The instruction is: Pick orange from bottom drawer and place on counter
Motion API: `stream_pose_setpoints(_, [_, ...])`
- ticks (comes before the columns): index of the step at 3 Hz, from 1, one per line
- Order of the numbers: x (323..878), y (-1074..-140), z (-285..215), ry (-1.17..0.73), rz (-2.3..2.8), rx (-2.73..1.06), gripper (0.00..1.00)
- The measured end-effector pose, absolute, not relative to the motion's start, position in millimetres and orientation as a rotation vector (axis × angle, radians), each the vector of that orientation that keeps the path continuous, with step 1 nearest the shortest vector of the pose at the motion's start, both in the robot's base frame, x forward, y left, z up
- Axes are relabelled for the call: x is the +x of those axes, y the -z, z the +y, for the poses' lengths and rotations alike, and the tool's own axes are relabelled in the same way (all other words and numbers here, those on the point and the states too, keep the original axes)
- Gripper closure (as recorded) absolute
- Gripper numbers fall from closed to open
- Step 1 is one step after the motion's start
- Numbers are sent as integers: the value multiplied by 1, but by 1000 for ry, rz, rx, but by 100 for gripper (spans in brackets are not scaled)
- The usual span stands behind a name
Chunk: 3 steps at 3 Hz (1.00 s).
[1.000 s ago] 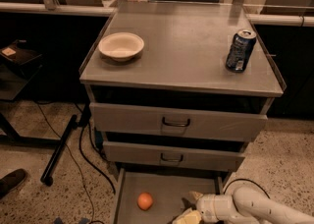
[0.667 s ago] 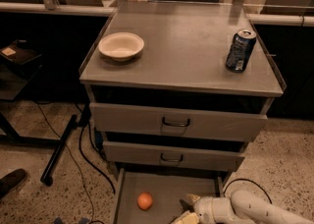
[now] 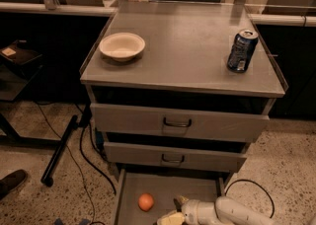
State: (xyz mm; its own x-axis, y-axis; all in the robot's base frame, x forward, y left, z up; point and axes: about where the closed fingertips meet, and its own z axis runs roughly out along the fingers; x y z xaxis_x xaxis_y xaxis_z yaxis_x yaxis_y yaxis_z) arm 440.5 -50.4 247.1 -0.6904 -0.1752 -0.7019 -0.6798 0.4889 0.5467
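A dark shoe [image 3: 11, 182] sits on the speckled floor at far left, about 8 o'clock in the scene, with a black pole [image 3: 61, 150] and loose cables [image 3: 91, 157] trailing beside the grey cabinet. On the counter [image 3: 187, 46], a cream bowl [image 3: 122, 46] stands upright near the left edge, at about 10 o'clock. Beneath it, the top drawer [image 3: 133, 119] and the middle drawer [image 3: 133, 154] are pushed in, each with a dark loop handle. The bottom drawer [image 3: 129, 189] is pulled out at 6 o'clock, and the orange [image 3: 145, 202] lies on its flat floor, left of centre. Just beside the fruit, at its 4 o'clock, the gripper [image 3: 173, 210] hangs low inside the drawer, its jaws spread apart with nothing between them and the orange lying outside them, apart from both. The robot's white arm [image 3: 227, 213] reaches in from the lower right. A blue drinks can [image 3: 242, 50] stands upright near the counter's right edge at about 2 o'clock, well apart from the bowl
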Motion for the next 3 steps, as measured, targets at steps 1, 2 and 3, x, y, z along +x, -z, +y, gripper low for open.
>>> stream_pose_setpoints(1, [441,-244,-49,-1146,2157,-691,0])
stream_pose_setpoints(2, [441,-237,-47,-1132,2146,-665,0])
stream_pose_setpoints(3, [448,-220,-45,-1046,2152,-611,0])
